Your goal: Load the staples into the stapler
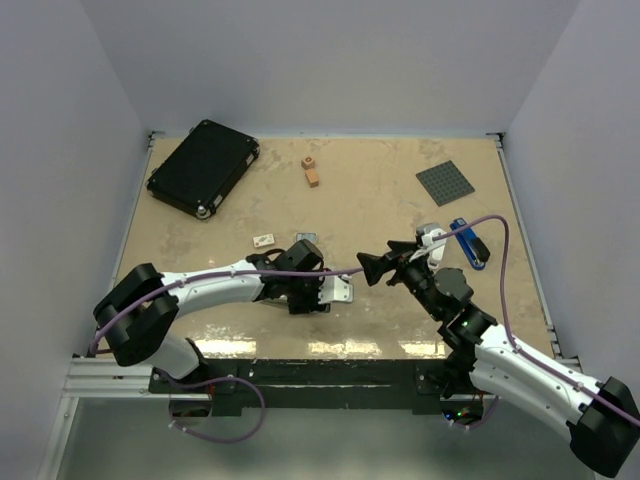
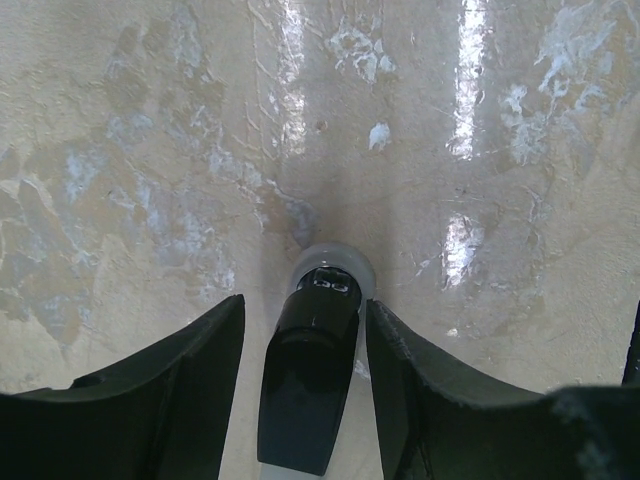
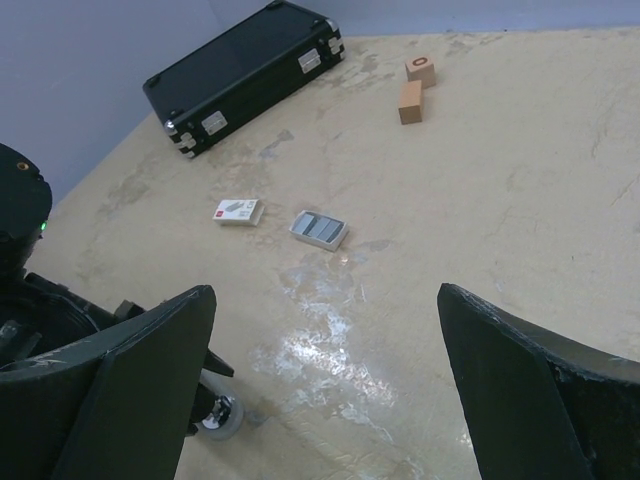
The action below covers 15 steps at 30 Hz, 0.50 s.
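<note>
Left gripper (image 2: 303, 305) snug round slim silver black-topped stapler (image 2: 310, 360), clamped? can't tell. Right gripper (image 3: 325, 300) wide, empty. Flat grey staples block (image 3: 320, 229) at stapler's 12 o'clock, not loaded yet.

This is a robotics lab test cell: a scuffed beige table (image 1: 380, 200) is boxed in by plain pale walls (image 1: 330, 60) on three sides. At the table's near edge runs an aluminium frame rail (image 1: 100, 383), where a left arm (image 1: 210, 287) and a right arm (image 1: 530, 375) are mounted, purple cables (image 1: 504, 280) trailing.

Glossy black top on the grey-metal stapler (image 2: 310, 380); scuffed, shiny beige table (image 2: 150, 150); bare wooden blocks (image 3: 411, 100).
</note>
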{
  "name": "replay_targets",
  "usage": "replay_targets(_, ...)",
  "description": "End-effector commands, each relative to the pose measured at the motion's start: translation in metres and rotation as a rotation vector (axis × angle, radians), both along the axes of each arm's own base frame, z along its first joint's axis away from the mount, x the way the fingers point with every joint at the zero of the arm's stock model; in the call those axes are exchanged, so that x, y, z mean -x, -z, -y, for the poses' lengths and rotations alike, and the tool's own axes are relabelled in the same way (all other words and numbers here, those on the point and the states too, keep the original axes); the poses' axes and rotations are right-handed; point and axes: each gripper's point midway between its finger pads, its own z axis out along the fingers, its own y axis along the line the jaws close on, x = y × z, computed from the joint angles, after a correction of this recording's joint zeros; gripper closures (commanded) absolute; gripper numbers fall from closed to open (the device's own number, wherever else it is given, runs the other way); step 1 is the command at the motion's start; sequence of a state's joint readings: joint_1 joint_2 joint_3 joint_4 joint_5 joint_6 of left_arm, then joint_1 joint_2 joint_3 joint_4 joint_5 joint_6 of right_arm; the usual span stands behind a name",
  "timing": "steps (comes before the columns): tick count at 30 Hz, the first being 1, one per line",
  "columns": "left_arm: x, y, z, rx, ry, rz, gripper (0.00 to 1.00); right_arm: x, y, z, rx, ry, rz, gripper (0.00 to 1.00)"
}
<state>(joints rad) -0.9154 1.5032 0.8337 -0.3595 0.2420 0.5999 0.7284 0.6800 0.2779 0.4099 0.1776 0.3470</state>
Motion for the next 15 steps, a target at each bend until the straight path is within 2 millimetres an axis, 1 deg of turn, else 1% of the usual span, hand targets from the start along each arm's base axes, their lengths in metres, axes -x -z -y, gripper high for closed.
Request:
replay_targets(1,-0.003,-0.008,0.008,0.014,0.034,0.019,0.44,0.002,-0.014,-0.006,-0.023,-0.03,0.052,0.02)
replay_targets(4,-0.004,-0.01,0.008,0.014,0.033,0.027,0.45,0.001,-0.013,-0.005,-0.021,-0.029,0.049,0.02)
replay_targets(5,-0.004,-0.01,0.008,0.015,0.035,0.028,0.51,0.002,-0.013,-0.006,-0.021,-0.032,0.049,0.02)
replay_targets(7,-0.003,-0.009,0.008,0.012,0.035,0.022,0.55,0.002,-0.014,-0.007,-0.022,-0.038,0.051,0.02)
replay_targets(8,-0.004,-0.01,0.008,0.012,0.033,0.024,0.63,0.002,-0.014,-0.008,-0.019,-0.042,0.052,0.02)
replay_targets(10,-0.004,-0.01,0.007,0.009,0.029,0.019,0.69,0.003,-0.014,-0.009,-0.017,-0.052,0.054,0.02)
replay_targets(11,-0.005,-0.011,0.008,0.013,0.026,0.022,0.76,0.003,-0.014,-0.011,-0.014,-0.058,0.054,0.02)
replay_targets(13,-0.004,-0.017,0.01,0.037,0.022,0.02,0.82,0.005,-0.012,-0.016,-0.006,-0.088,0.051,0.02)
replay_targets(14,-0.005,-0.02,0.01,0.048,0.014,0.019,0.89,0.004,-0.011,-0.018,0.002,-0.098,0.047,0.02)
replay_targets(15,-0.006,-0.024,0.011,0.064,0.002,0.015,0.94,0.005,-0.011,-0.021,0.005,-0.115,0.046,0.02)
